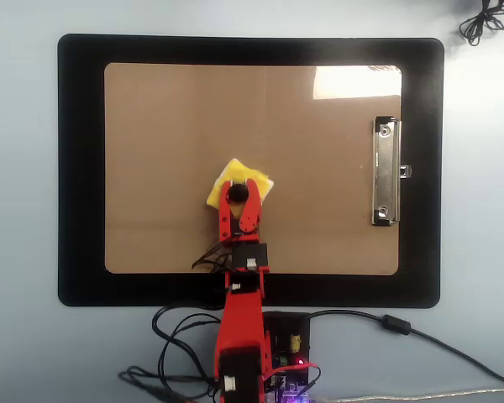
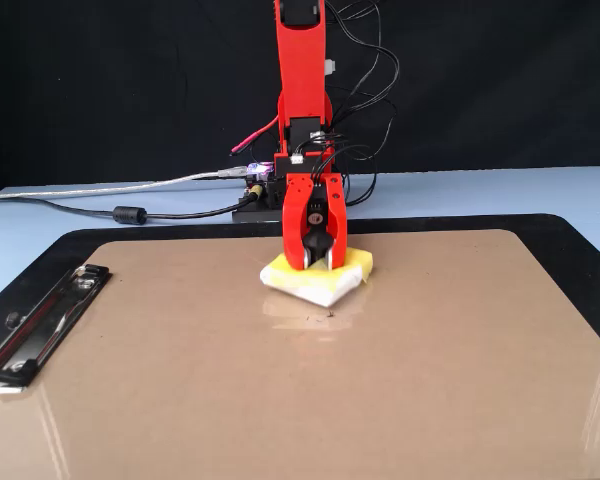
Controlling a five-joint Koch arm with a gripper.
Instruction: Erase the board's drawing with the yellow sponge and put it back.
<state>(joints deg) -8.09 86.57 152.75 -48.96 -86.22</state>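
I see the black mat point(image 1: 76, 168) on the table, with the board point(image 1: 168, 117) lying on it. The silver clip point(image 1: 385, 172) sits at the board's right end in the overhead view. My red arm point(image 2: 302, 80) reaches down to the board. The gripper point(image 1: 237, 195) is closed on the knob of the sponge point(image 2: 315, 281), which lies flat on the board, near the arm's edge. I see no star, only a tiny dark speck point(image 2: 330, 314) just beside the sponge.

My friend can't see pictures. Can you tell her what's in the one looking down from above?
A red robot arm's pincer grips the black knob of a small square yellow sponge, pressing it on a large brown rectangular clipboard. The clipboard lies on a bigger black mat, with its silver metal clip on the right. No drawing is visible on the clipboard.
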